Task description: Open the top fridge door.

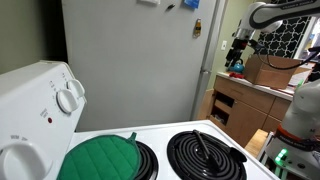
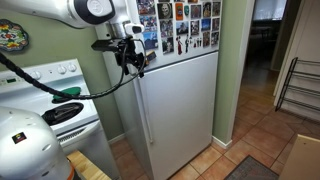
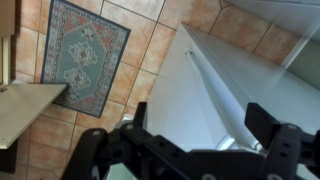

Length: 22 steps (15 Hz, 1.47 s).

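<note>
Wrist view shows the pincer [image 3: 200, 140] spread wide and holding nothing, hovering beside the handle edge of the upper fridge door [image 2: 180, 30], apparently shut: approach step, with the next move likely requiring a grip there and an outward pull.

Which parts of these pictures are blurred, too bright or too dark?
Wrist view: the gripper is dark and out of focus, the rug is clearer, and the white fridge is washed out. In an exterior view the window glares; in an exterior view the doorway is dim.
</note>
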{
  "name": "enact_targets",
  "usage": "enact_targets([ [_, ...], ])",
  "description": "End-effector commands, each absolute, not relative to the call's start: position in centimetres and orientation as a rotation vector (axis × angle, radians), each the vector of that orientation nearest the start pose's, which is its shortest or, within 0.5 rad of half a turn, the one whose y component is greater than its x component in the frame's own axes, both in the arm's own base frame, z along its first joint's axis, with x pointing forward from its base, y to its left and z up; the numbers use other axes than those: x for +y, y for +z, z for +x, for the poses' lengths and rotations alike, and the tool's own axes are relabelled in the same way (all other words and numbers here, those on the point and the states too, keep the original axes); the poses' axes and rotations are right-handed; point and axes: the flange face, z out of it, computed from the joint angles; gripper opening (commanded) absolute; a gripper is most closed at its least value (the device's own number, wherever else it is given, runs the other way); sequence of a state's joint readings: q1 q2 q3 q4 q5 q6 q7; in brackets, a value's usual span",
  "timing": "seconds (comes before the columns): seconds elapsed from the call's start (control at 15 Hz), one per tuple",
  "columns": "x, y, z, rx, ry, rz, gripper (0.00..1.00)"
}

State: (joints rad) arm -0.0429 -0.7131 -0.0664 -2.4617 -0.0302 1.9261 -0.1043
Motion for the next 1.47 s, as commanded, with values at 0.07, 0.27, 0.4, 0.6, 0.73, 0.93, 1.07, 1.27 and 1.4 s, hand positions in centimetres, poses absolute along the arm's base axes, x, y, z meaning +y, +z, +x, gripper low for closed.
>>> enact_targets([
  [0.07,-5.6,56.1,34.6,-0.027,-0.342,-3.115,1.0],
  [0.27,-5.7,56.4,34.4,-0.032,-0.357,-3.112,1.0],
  [0.4,-5.6,56.0,34.8,-0.154,-0.444,-3.003,1.0],
  [0.6,-6.3,56.3,35.2,-0.278,-0.591,-2.883,1.0],
  [0.73,-6.6,56.4,35.7,-0.36,-0.678,-2.807,1.0],
  [0.93,-6.3,56.2,36.4,-0.491,-0.758,-2.677,1.0],
  [1.07,-6.0,55.9,36.8,-0.567,-0.789,-2.609,1.0],
  [1.27,-6.3,55.6,37.3,-0.655,-0.857,-2.53,1.0],
  [1.4,-6.3,55.4,37.7,-0.708,-0.898,-2.481,1.0],
])
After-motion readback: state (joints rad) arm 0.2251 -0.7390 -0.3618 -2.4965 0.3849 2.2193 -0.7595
